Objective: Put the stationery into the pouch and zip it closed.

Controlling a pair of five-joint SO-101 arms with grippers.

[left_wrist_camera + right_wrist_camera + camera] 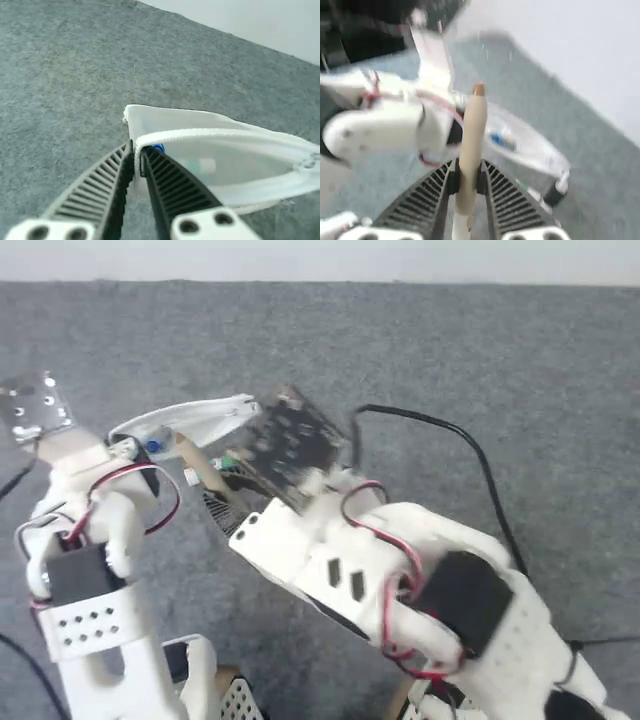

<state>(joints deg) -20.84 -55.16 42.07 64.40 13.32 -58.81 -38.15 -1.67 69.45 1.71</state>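
- No word, number or sign can be read in any view.
- The dark circuit board (290, 445) on an arm's wrist carries small pale marks — too small to make out.
- A blue spot (158, 148) shows at the white pouch (225, 125) — blurred, with no legible print.

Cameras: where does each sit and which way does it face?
High view: above and behind the arms, looking down over the table; left arm and right arm show.
Left wrist view: on the left arm, looking along the left gripper, shut on the pouch rim.
Right wrist view: on the right arm, looking past the right gripper and its pencil to the pouch.
Shared: all three show the pouch.
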